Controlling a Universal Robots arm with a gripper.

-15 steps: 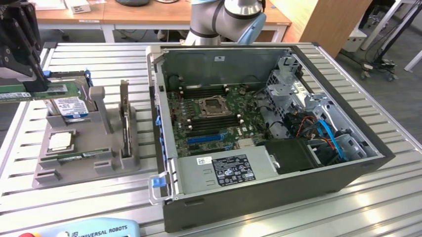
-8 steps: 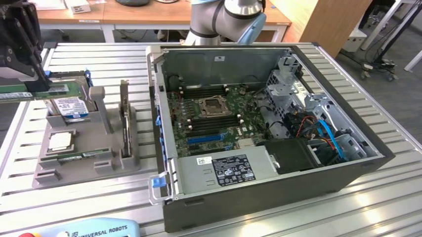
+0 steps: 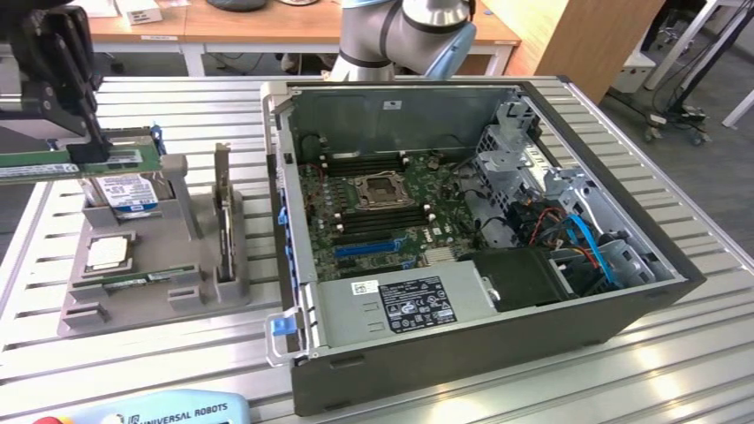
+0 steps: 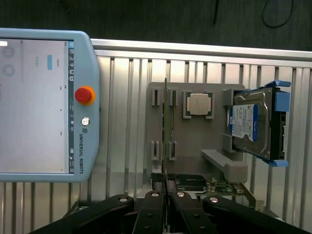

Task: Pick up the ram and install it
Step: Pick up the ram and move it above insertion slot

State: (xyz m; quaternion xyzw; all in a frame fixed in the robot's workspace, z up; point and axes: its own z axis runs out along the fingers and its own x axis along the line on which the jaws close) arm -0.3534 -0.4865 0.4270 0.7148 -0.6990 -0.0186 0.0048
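Gripping the ram (image 3: 48, 165) level above the holder (image 3: 141, 305).

From my station I see the claw (image 3: 88, 152) holding the ram (image 3: 124, 159) just above the holder tray (image 3: 141, 300), the hard drive (image 3: 124, 193) and processor chip (image 3: 106, 253) resting on that tray beneath it, the computer case (image 3: 471, 344) on the table (image 3: 689, 375) to the exterior view's right of it, and the teach pendant (image 4: 44, 97) beside the tray.

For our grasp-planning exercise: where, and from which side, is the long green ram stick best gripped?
Pinch the long thin green ram stick across its two flat faces, coming down from above onto its upper long edge, as the gripper does here. The faces are flat and parallel, and the lower edge is left free.
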